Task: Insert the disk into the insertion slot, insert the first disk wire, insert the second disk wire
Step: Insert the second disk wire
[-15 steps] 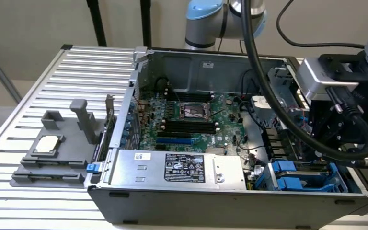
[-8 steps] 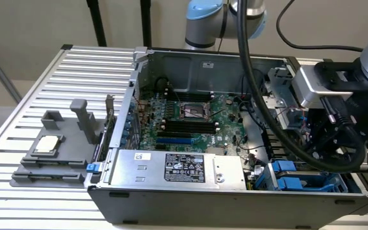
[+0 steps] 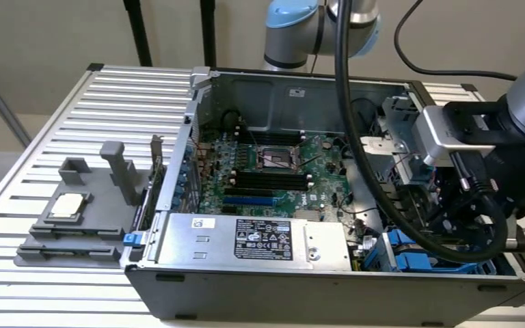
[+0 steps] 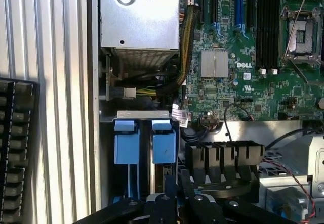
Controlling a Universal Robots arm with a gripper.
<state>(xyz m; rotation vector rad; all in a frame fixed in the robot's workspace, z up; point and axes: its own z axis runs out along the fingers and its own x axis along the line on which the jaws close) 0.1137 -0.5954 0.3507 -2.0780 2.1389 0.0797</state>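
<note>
My gripper (image 3: 454,232) reaches down into the open computer case's front corner at the exterior view's right. In the wrist view its black fingers (image 4: 170,186) stand close together, shut, right beside the drive cage (image 4: 144,115). Two bright blue tabs (image 4: 126,143) (image 4: 164,144) stick out of that cage side by side, with a narrow silver strip between them. The same blue plastic shows below the gripper in the exterior view (image 3: 410,251). The disk's silver body and label are hidden. Loose cables with a white connector (image 4: 129,91) and a tagged wire (image 4: 178,115) lie just beyond the cage.
The silver power-supply box (image 3: 244,239) lies along the case's front wall. The green motherboard (image 3: 272,171) covers the case floor. A grey fixture block (image 3: 80,219) sits on the ribbed metal table (image 3: 62,137). Thick black arm cables (image 3: 363,150) hang over the case.
</note>
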